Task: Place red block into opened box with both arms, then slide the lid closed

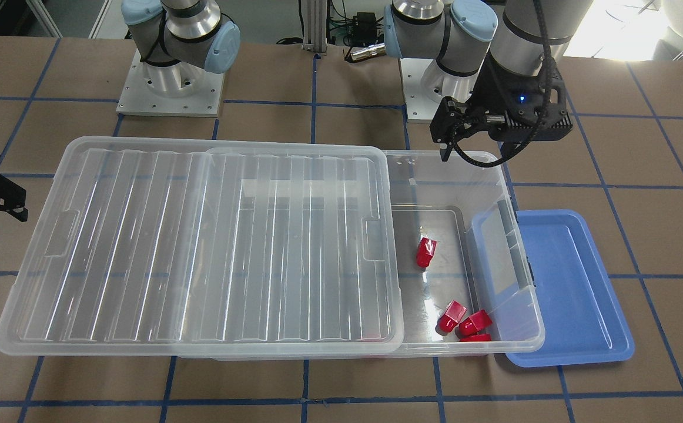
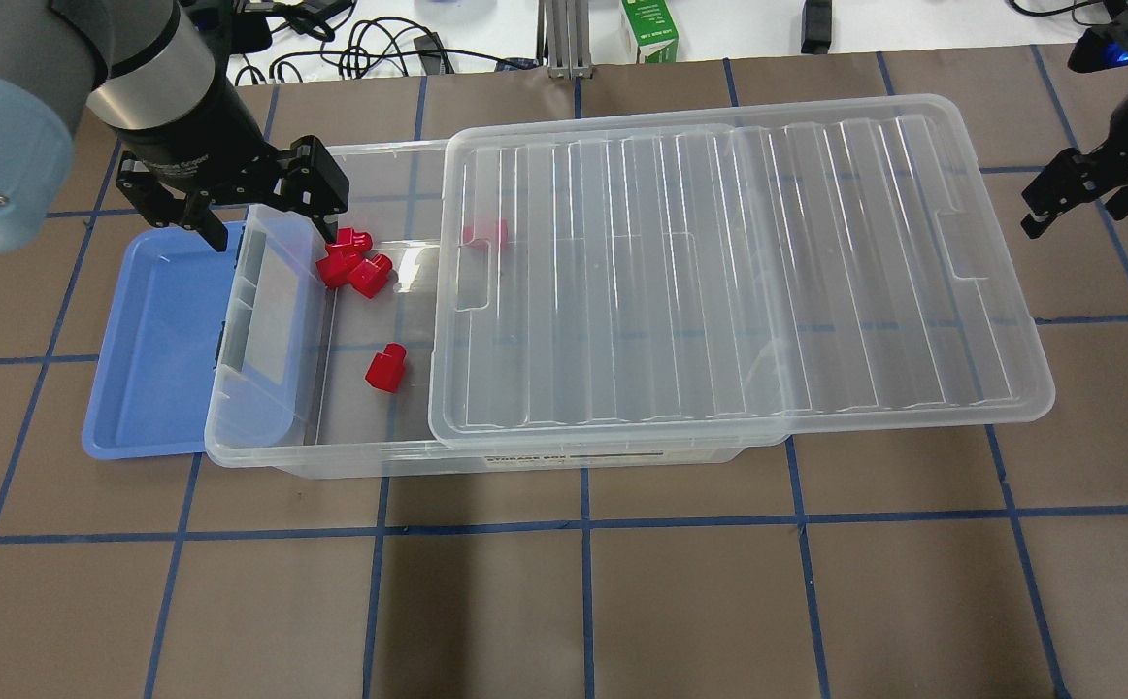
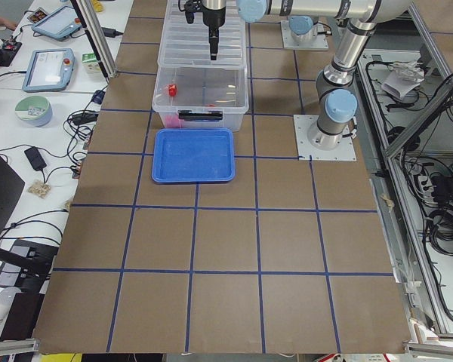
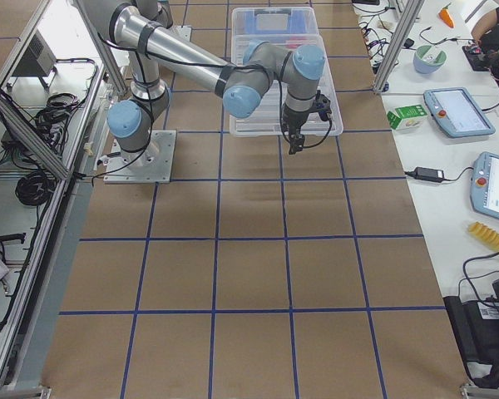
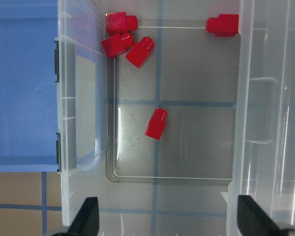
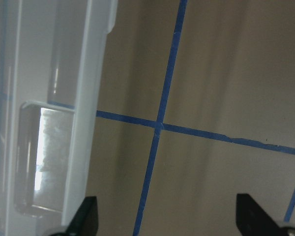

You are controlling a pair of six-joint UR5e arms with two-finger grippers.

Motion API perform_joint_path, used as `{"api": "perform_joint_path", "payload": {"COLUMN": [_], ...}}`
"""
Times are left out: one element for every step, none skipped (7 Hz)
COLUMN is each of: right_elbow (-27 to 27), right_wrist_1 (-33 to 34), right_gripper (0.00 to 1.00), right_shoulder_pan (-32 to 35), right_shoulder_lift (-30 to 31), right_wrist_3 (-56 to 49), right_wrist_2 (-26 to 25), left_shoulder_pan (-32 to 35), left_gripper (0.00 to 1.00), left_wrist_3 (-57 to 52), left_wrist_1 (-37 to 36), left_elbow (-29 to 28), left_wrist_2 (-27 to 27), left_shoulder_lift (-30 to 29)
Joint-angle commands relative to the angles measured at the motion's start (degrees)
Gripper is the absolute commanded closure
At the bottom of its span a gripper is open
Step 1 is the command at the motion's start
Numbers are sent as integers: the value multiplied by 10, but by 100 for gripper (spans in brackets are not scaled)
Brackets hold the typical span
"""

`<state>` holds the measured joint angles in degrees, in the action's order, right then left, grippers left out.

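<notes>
Two grippers: my left gripper hung over the open left end of the box, fingers spread wide with nothing between them. My right gripper hung over the table just off the right short end of the lid, fingers likewise apart and empty.
Red blocks: five lay on the box floor. A huddle of three red blocks sat in the far-left corner, a lone red block nearer the middle, and a fifth red block by the far wall, half under the lid's left edge.
Blue tray: lay against the box's left end, partly tucked under it.
Lid: rested on the box but was shoved right, overhanging the right end and leaving the left end uncovered. Its long axis ran left to right, in line with the box.
Step, as I judged it: the placing looked done; the closing was not.
Relation that mattered: the lid lay right of my left fingers and left of my right fingers, and had to travel leftward along its own length. My right gripper was nearer the overhanging end, so a push from there seemed natural.
Risk: my left fingers hung over the gap the lid must cover. They were well above the rim.
</notes>
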<state>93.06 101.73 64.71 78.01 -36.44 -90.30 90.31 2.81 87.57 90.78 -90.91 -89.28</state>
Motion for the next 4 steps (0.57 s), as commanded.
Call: {"api": "perform_joint_path", "payload": {"right_elbow": [10,16,20,21], "right_wrist_1": [13,10,8,3], "right_gripper": [0,0,0,0], "right_shoulder_pan": [0,0,3,7], "right_shoulder_lift": [-14,-12,-8,-7], "right_wrist_3": [15,26,45,61], "right_wrist_2": [-3,-3,-3,0], "left_shoulder_pan": [-21,-32,-32,-33], "left_gripper": [0,0,0,0], "left_wrist_3": [-2,-4,-4,-4], "left_wrist_1": [1,1,2,2], "left_elbow": [-5,-10,-14,-17], "left_wrist_2": [1,27,21,19], "left_shoulder_lift": [7,8,10,13]}}
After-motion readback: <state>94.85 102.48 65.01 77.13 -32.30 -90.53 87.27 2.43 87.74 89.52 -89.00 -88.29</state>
